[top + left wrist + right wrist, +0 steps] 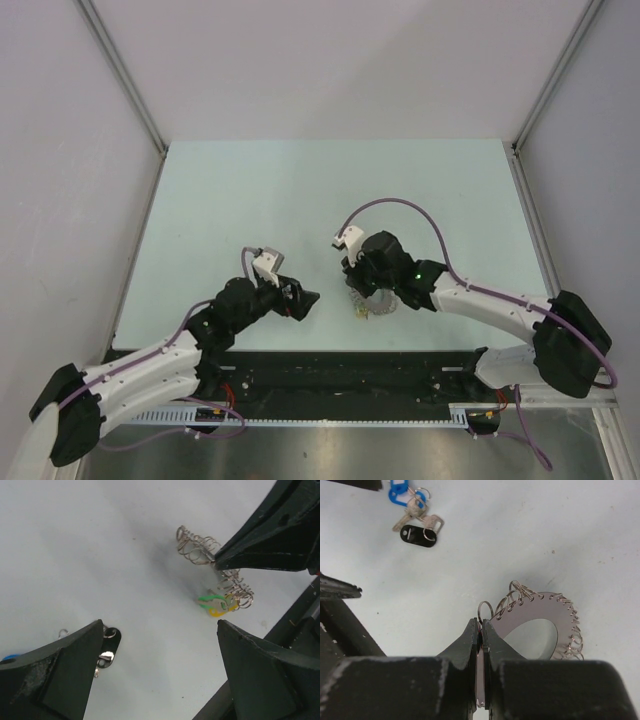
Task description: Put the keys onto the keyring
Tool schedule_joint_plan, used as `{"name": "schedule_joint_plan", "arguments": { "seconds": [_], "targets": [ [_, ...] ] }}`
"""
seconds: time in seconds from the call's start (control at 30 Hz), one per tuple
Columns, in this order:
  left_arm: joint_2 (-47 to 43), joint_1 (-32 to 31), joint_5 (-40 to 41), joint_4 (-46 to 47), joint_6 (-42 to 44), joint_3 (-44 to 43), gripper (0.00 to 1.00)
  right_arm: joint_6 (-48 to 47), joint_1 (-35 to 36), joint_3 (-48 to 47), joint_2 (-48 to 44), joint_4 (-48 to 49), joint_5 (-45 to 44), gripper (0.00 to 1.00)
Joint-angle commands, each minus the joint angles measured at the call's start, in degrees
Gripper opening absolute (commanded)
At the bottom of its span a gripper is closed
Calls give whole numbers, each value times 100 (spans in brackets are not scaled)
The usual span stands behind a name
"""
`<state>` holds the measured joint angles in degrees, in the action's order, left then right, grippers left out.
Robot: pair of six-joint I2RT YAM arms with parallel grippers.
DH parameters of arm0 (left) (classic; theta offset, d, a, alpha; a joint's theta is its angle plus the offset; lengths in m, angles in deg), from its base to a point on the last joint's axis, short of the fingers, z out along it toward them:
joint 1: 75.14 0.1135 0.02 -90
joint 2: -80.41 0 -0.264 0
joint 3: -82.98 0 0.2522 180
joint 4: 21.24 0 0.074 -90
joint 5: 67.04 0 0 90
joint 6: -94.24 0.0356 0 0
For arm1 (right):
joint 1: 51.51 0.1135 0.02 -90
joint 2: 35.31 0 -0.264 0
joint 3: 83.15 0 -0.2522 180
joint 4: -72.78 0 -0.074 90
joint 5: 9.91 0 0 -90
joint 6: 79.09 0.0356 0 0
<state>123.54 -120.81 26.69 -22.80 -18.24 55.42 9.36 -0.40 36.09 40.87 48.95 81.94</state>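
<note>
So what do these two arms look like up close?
The left arm and right arm have white shells, black joints and a thin purple cable looping along each. The left pincer and right pincer are black, each with two wedge-shaped, scuffed fingers. A green light glows on the right arm.

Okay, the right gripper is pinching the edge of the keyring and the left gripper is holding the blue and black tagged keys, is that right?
Not quite. The left gripper is open and holds nothing; the keys lie loose on the table, as the left wrist view shows. The right gripper does pinch the edge of the keyring.
</note>
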Motion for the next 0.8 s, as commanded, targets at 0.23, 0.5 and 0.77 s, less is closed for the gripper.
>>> {"name": "schedule_joint_plan", "arguments": {
  "seconds": [0.23,0.5,0.77],
  "targets": [
    [380,23,-1094,934,745,-228,95,-4,-207,306,-139,453,501,0],
    [-375,23,-391,397,429,-149,96,92,188,271,520,207,-448,2],
    [-1052,23,216,-342,-2,-96,97,40,426,-195,1231,-329,-1186,11]
  ]
}}
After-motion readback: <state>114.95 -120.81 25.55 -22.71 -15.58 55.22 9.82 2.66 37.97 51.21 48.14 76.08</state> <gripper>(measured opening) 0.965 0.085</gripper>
